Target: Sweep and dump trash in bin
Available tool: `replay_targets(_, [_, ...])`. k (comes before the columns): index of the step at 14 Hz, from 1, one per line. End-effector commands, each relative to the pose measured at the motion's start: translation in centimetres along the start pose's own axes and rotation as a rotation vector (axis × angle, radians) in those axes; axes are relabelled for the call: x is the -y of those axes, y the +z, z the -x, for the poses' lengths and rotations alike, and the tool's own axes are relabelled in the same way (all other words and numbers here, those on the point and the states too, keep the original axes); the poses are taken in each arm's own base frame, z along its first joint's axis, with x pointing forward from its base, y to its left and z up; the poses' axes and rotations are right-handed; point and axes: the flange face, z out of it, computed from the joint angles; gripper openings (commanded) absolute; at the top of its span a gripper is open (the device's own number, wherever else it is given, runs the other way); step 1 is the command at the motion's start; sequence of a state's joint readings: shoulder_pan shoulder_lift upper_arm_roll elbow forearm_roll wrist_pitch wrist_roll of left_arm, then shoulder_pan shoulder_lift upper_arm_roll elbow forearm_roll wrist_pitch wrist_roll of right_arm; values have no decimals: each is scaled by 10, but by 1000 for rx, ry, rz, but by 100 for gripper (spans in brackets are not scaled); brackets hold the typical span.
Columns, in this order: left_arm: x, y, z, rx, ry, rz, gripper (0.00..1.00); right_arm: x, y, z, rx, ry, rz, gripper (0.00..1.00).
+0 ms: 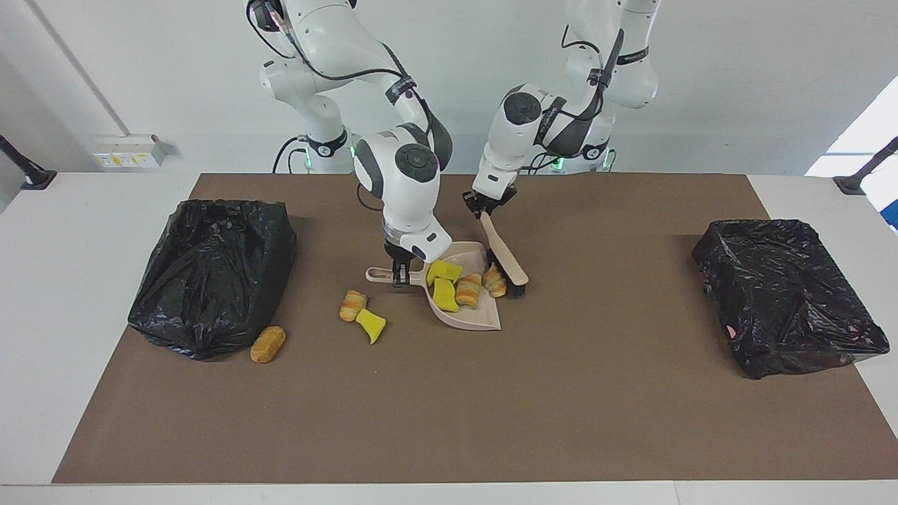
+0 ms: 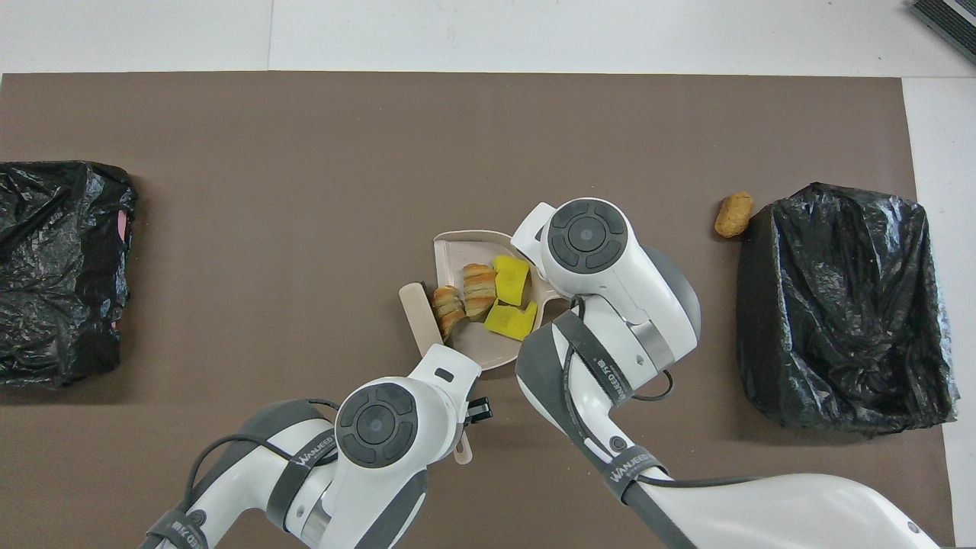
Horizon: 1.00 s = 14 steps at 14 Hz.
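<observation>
four trash pieces point(image 1: 459, 286) sit in the beige plastic dustpan point(image 1: 471, 317), whose handle the right gripper point(image 1: 400, 278) clenches, the left gripper point(image 1: 487, 207) grips the beige black-bristled brush point(image 1: 504, 257), three pieces point(image 1: 360, 314) remain on the brown mat point(image 1: 449, 407), and nothing is dumped yet.

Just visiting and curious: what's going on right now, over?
Right gripper shut on dustpan handle; left gripper shut on brush. Four trash pieces in pan; three loose beside it, none binned. Nothing blocking.

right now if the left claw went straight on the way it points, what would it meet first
The left claw is shut on the brush handle and points almost straight down at the brown mat. Most likely the first thing in that line is the brown mat, though depth is unclear.
</observation>
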State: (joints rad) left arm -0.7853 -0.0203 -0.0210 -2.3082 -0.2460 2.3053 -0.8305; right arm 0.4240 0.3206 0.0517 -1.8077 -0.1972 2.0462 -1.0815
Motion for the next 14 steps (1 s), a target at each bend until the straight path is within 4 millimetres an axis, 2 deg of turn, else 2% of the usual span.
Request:
replay_targets(1, [-24,-7,5,-4,164,36,0,-1,5,3,0,-24,14,0])
replay_targets(5, [-41,-14,17,2,207,44,0,-4,7,10,-5,-18,20,0])
replay_targets(7, [-35,-11,28,71,215,-22,0,-5,8,13,-6,-8,17,0])
replay_targets(10, [-22,-16,30,142,213,-99,0,-4,8,11,-6,-10,16,0])
replay_targets(14, [-10,-40,33,156,203,-110,0,-5,9,17,-2,-6,5,0])
